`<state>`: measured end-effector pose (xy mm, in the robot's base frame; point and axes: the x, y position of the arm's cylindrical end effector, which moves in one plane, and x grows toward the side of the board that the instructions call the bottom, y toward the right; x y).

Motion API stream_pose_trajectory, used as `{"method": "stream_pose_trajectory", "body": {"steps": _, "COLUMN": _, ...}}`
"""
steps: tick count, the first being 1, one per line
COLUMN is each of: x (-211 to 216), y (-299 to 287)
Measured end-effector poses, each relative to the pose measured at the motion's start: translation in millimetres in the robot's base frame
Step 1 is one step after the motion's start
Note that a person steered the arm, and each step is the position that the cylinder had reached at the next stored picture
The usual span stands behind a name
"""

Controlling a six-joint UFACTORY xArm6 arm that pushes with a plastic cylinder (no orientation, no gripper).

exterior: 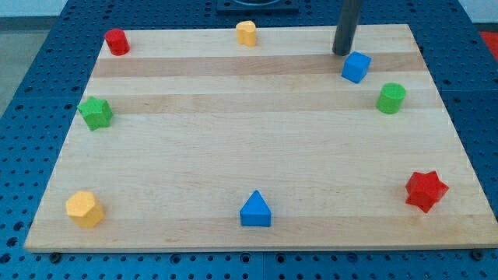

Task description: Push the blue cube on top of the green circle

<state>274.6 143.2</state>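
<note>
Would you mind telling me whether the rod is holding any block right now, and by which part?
Nothing is held. My tip stands just up-left of the blue cube.

We are showing only a straight, smooth, dark grey rod, round in section, with a faint lighter sheen along one side, ending at my tip (341, 53).

Blue cube (356, 67) sits flat on the surface near the view's top right, one corner turned toward the view's bottom. Green circle (391, 98), a short upright cylinder, stands just beside it toward the lower right, not touching.
</note>
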Motion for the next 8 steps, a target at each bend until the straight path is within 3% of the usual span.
{"method": "stream_pose_trajectory", "body": {"steps": 1, "x": 21.7, "y": 1.9}}
{"method": "stream_pose_trajectory", "body": {"steps": 3, "x": 24.6, "y": 56.7}}
{"method": "stream_pose_trajectory", "body": {"steps": 8, "x": 45.1, "y": 61.6}}
